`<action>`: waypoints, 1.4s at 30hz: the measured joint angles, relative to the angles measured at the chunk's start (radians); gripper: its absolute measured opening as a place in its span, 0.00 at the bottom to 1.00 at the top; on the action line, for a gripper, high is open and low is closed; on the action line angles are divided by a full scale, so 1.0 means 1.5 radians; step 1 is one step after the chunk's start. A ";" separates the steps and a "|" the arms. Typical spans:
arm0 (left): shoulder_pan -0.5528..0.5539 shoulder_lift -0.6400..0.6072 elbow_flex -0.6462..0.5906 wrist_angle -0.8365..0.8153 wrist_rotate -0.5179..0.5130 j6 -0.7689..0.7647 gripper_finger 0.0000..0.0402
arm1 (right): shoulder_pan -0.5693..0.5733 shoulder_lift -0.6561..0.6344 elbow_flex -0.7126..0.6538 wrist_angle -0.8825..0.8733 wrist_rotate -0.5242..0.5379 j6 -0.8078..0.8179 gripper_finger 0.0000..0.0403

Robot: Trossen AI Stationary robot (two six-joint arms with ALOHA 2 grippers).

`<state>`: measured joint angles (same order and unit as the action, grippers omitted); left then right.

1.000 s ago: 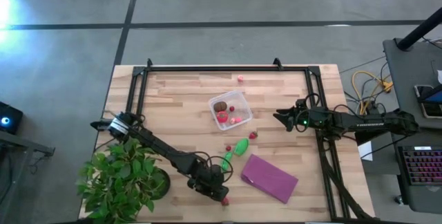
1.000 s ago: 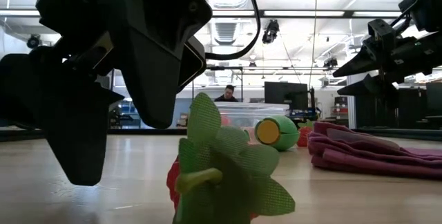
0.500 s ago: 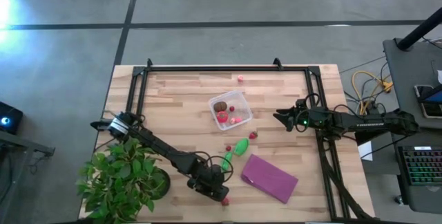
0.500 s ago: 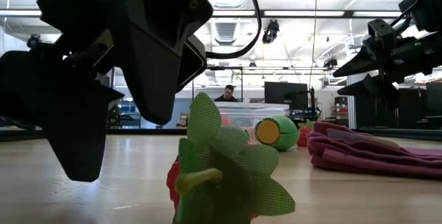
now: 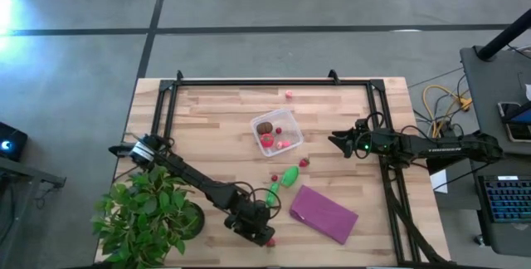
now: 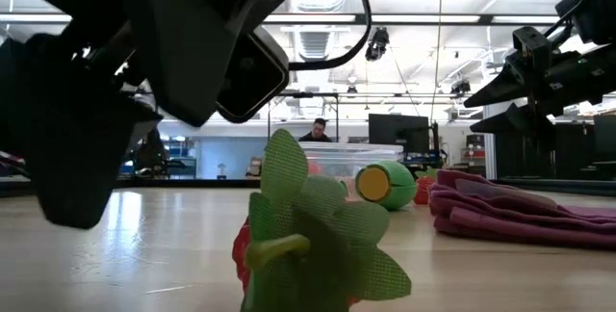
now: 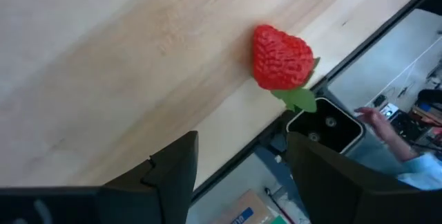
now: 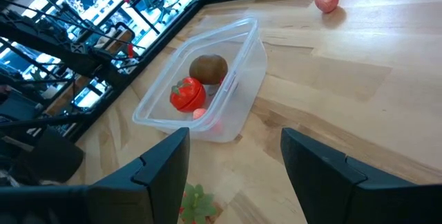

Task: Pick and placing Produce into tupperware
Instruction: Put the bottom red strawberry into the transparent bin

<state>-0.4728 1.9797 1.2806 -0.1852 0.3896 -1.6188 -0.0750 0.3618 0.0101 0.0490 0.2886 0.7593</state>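
While my left arm reaches from the table's left edge across to the near edge, its gripper [image 5: 259, 229] hangs low just beside the strawberry [image 7: 279, 57], fingers parted and holding nothing. From the gripper, the strawberry lies at about four o'clock on the bare wood, right at the table's near edge. The box [image 5: 276, 133] sits near the table's middle, at roughly twelve o'clock from the gripper, with a brown ball [image 8: 208, 68] and a red ball [image 8: 187, 93] inside. A green pod [image 5: 289, 176] lies between box and gripper. My right arm stretches in from three o'clock, its gripper [image 5: 336, 143] open and empty above the wood.
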 joint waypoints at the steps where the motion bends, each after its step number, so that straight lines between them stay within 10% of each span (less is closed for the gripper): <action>1: 0.000 0.000 0.001 0.000 0.002 0.000 0.51 | 0.000 0.000 0.000 0.000 0.000 0.000 0.54; 42: -0.016 -0.002 0.023 -0.011 -0.073 0.019 0.51 | 0.000 0.000 0.000 0.000 0.000 0.000 0.54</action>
<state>-0.4969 1.9770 1.3151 -0.2013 0.2806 -1.5909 -0.0746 0.3616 0.0099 0.0490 0.2882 0.7591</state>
